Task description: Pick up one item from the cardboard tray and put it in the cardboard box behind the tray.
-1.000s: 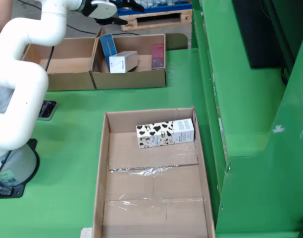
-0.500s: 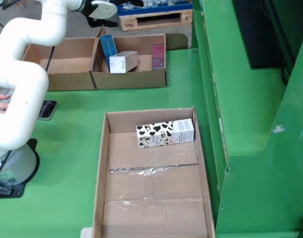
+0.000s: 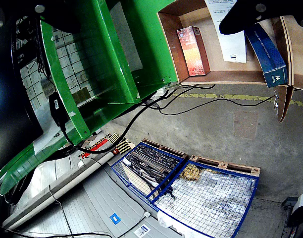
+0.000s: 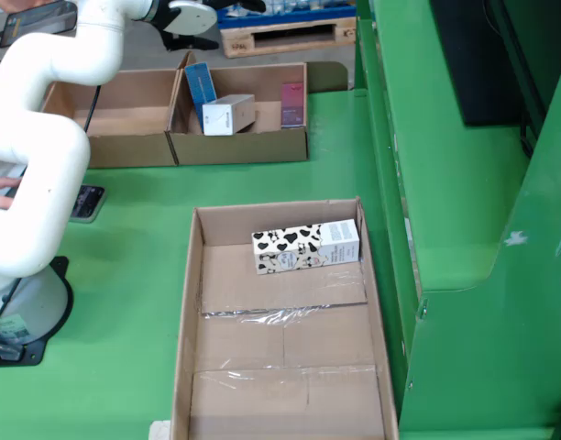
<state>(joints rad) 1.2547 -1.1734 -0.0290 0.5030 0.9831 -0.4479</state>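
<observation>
We see the black gripper [image 4: 191, 38] cut off at the top edge, above the brown cardboard box [image 4: 239, 147]; whether it is open or closed we cannot tell. The cow-patterned carton [image 4: 305, 247] lies in the long cardboard tray [image 4: 188, 302].

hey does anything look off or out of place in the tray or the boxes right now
Mostly tidy. In the rear cardboard box, the blue box leans tilted against the left wall rather than lying flat. The cow-print carton lies on its side in the cardboard tray.
</observation>
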